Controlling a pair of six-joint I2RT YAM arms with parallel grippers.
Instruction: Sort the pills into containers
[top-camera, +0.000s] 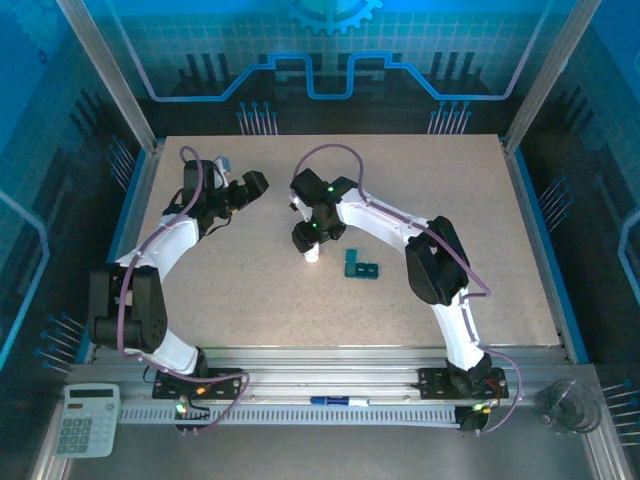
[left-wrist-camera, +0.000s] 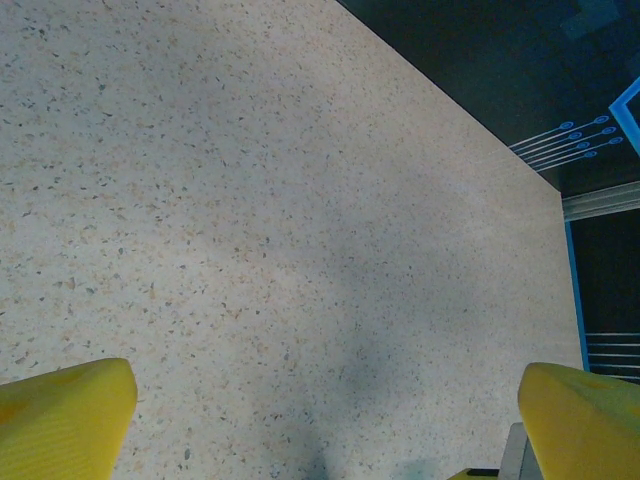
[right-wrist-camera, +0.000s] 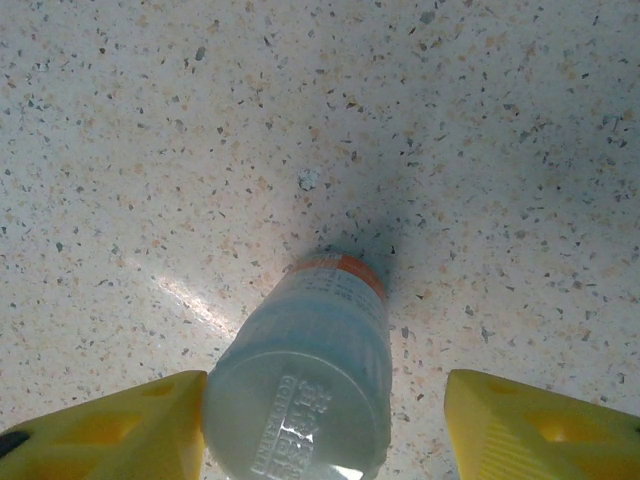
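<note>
A white pill bottle (top-camera: 313, 254) with an orange band (right-wrist-camera: 340, 268) stands upright on the speckled table, cap up (right-wrist-camera: 300, 420). My right gripper (right-wrist-camera: 325, 420) hangs over it, open, with the bottle between its yellow fingers. The left finger (right-wrist-camera: 120, 430) touches the bottle's side, and the right finger (right-wrist-camera: 540, 430) is a gap away. The teal containers (top-camera: 360, 266) lie just right of the bottle. The pills themselves are hidden. My left gripper (left-wrist-camera: 325, 400) is wide open over bare table at the back left (top-camera: 255, 184).
A small pale speck (right-wrist-camera: 308, 180) lies on the table beyond the bottle. Off the table's near edge sit a calculator (top-camera: 85, 420), a blue pen (top-camera: 335, 402) and a glass beaker (top-camera: 568, 408). Metal frame posts stand at the back corners.
</note>
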